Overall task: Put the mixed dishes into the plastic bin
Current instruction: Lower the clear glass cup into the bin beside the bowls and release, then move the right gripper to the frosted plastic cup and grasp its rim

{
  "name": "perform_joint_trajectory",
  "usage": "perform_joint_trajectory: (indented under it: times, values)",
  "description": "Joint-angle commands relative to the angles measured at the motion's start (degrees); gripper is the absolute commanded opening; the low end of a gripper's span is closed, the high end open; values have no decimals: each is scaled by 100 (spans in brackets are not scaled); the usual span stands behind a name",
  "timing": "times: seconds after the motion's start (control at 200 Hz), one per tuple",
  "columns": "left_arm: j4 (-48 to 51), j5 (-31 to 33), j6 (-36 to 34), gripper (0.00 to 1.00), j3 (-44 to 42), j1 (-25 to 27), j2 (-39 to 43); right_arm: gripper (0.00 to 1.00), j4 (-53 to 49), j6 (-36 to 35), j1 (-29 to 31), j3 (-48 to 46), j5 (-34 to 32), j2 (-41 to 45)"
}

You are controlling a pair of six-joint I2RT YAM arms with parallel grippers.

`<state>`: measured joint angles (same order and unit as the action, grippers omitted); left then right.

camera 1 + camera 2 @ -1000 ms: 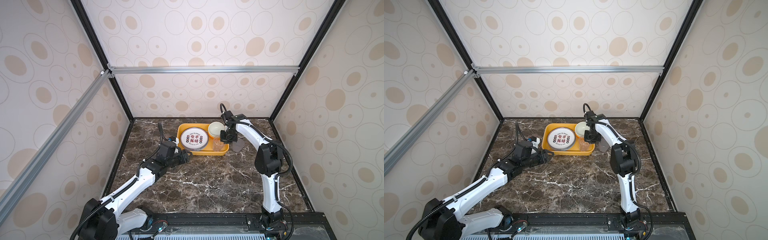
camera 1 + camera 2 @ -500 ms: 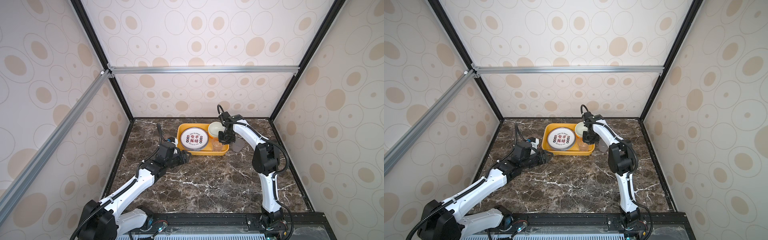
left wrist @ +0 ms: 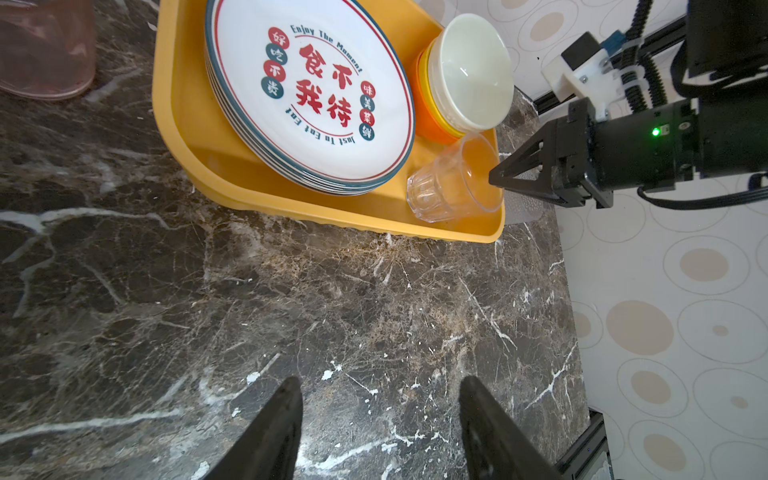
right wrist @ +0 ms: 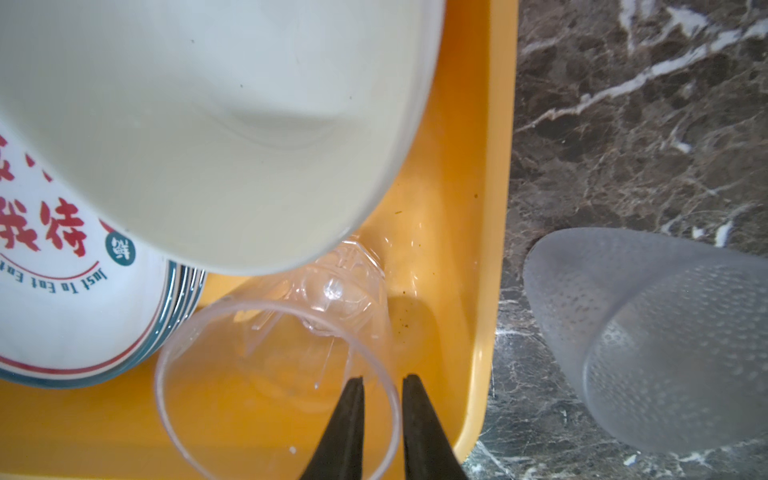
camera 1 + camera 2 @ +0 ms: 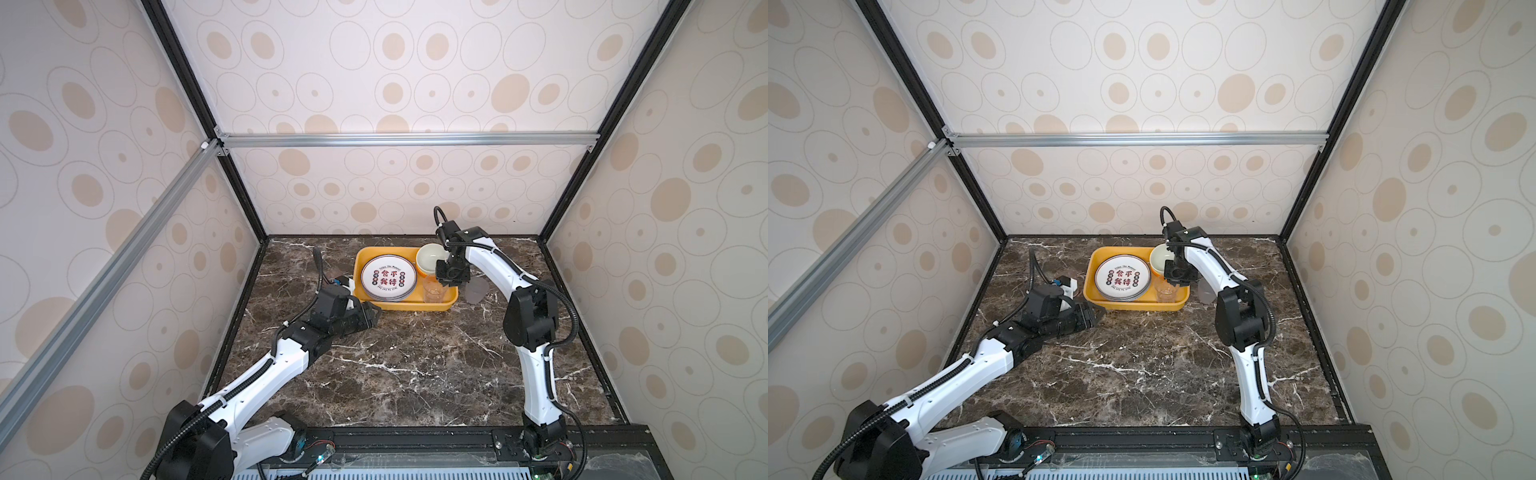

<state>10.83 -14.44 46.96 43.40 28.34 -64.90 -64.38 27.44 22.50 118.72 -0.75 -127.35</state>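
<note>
Straddling clear cup (image 4: 274, 374) rim, right pincer (image 4: 383, 377) slightly parted, near bin (image 4: 478, 291) wall

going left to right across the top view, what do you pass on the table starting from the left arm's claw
left claw → stack of round white plates with red characters → clear plastic cup → translucent grey plastic cup
</note>
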Motion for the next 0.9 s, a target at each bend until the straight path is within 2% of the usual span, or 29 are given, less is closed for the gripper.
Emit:
perform_joint_trajectory:
  times: [0.0, 0.125, 0.47, 0.89]
  values:
    - [19, 68, 71, 61, 24, -45, 127, 24, -215, -55, 52, 51, -131, 237]
    - [18, 103, 91, 60, 29, -43, 140, 28, -152, -72, 46, -100, -167, 487]
    - [201, 298, 162, 61, 125, -92, 189, 29, 47, -108, 56, -744, -217, 1275]
    - [-271, -487, -97, 68, 294, 49, -159, 40, 469, -72, -172, -2138, -286, 2428]
